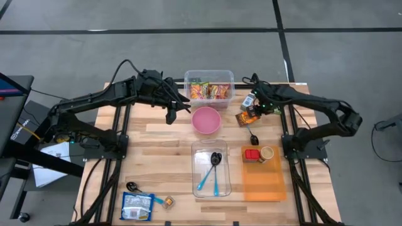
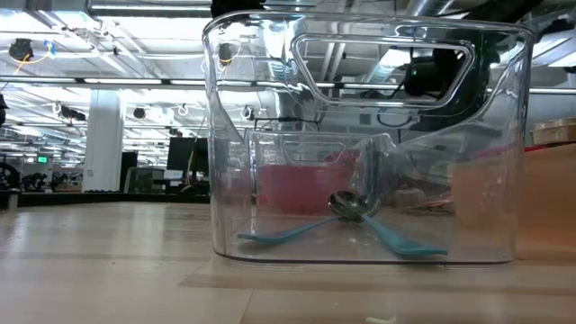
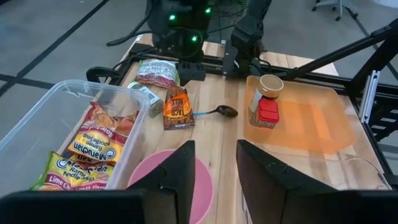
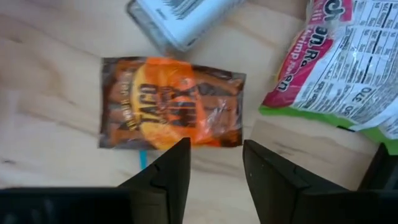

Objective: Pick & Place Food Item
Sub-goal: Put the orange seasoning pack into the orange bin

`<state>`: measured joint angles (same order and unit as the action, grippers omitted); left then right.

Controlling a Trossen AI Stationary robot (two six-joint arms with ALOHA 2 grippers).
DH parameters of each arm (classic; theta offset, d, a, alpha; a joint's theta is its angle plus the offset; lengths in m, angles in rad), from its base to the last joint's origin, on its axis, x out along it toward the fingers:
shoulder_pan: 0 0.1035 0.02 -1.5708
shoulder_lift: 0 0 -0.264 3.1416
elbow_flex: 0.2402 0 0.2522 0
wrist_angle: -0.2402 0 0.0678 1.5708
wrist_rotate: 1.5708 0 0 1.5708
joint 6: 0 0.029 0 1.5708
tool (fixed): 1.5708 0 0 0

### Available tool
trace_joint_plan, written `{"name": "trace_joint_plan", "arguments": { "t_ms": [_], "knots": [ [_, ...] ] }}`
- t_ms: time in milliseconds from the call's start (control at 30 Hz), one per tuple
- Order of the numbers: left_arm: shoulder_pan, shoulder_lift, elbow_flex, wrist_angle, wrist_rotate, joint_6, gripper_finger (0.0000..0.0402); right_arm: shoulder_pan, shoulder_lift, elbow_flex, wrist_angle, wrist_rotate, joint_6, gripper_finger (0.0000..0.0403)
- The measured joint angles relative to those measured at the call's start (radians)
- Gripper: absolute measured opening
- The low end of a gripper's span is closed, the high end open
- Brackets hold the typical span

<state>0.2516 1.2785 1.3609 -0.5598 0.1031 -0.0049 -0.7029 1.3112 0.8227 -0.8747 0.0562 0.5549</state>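
- Two arms reach in over the table's far side: your right gripper (image 4: pixel 214 177) hangs right above the orange taco mix packet (image 4: pixel 171 112), jaws apart, nothing between them.
- Your left gripper (image 3: pixel 214 180) sits left of the pink bowl (image 1: pixel 206 120) beside the clear noodle bin (image 1: pixel 209 76), jaws apart and empty too.
- The right wrist view shows the ramen pack (image 4: pixel 348 56) lying just beside that packet.
- The low view mostly gives you the clear utensil bin (image 2: pixel 364 144).
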Motion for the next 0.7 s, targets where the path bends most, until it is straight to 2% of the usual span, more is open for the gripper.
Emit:
{"name": "trace_joint_plan", "arguments": {
  "t_ms": [300, 433, 700],
  "knots": [
    [-0.018, 0.0, 0.0, 0.0, 0.0, 0.0, 0.0112, -0.081, 0.096, -0.002, 0.03, -0.006, -0.099, 0.0138],
    [-0.025, 0.0, 0.0, 0.0, 0.0, 0.0, 0.0112, -0.085, 0.125, -0.002, 0.051, -0.053, -0.126, 0.0139],
    [-0.025, 0.0, 0.0, 0.0, -0.001, -0.001, 0.0112, -0.071, 0.17, -0.018, 0.058, -0.06, -0.147, 0.013]
  ]
}}
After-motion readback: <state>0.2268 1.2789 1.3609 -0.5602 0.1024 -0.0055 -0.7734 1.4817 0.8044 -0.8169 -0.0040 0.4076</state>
